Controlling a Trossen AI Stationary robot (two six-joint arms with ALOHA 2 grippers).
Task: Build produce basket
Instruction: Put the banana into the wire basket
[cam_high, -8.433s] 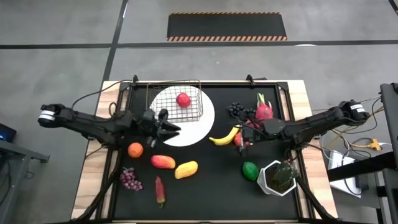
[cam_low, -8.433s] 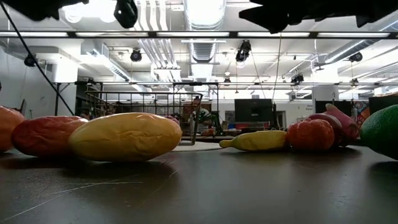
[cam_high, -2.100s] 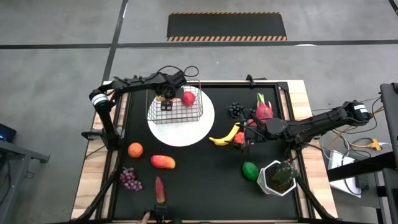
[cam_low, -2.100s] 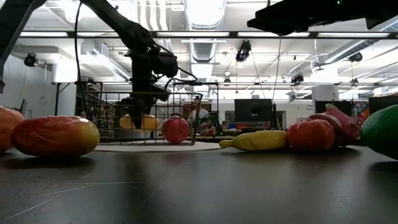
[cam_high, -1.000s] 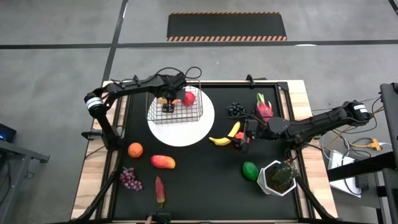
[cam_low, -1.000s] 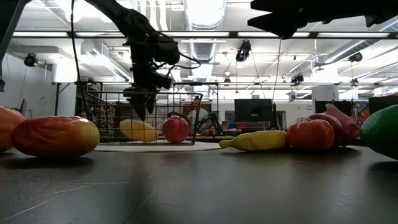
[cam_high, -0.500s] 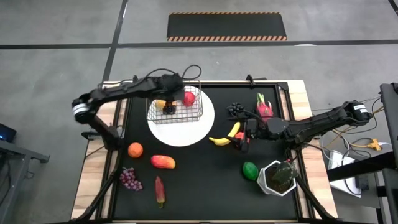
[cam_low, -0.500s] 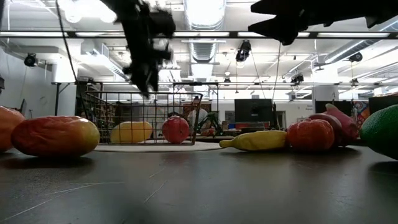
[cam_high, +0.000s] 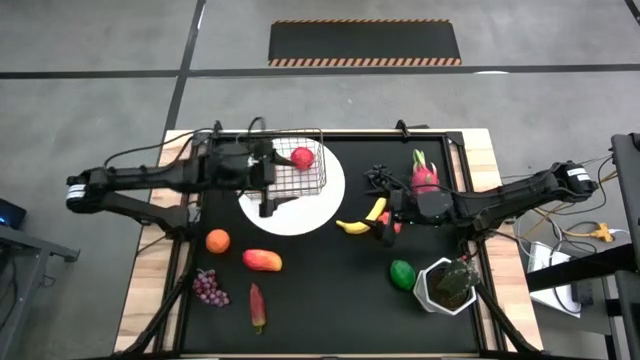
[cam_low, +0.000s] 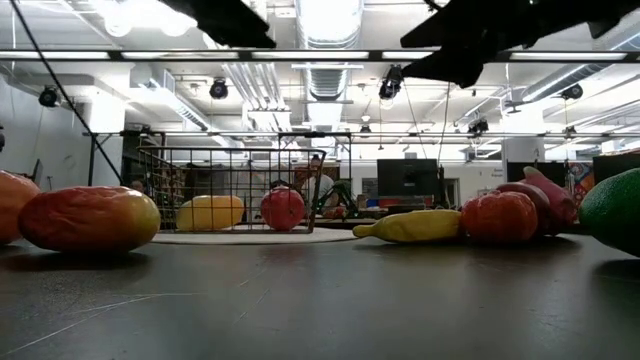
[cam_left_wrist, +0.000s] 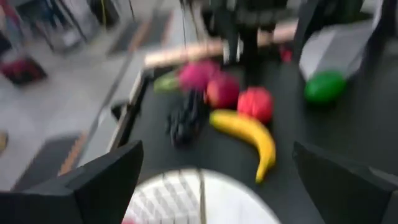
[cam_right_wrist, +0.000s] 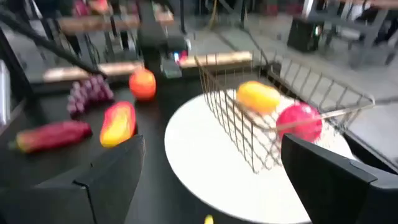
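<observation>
A: The left claw (cam_high: 266, 190) is being held wide open and empty over the left part of the plate (cam_high: 325, 195) and the left front part of the basket (cam_high: 315, 180); nothing is being touched by it.

B: And the right claw (cam_high: 392, 222)?

A: It is being held open too, as its wrist view shows, with nothing gripped. It is being kept low, next to the banana (cam_high: 362, 219) and a red apple (cam_high: 383, 225), probably so that one of them can be taken next.

B: Where is the produce being kept?

A: Two pieces are lying in the basket, which is standing on the plate: a yellow mango (cam_low: 211, 212) and an apple (cam_high: 301, 158). The rest is being left on the table (cam_high: 330, 290): orange (cam_high: 217, 241), red mango (cam_high: 262, 260), grapes (cam_high: 208, 287), chilli (cam_high: 257, 309), lime (cam_high: 402, 272), dragon fruit (cam_high: 424, 176). The task is judged to be at an early stage.
</observation>
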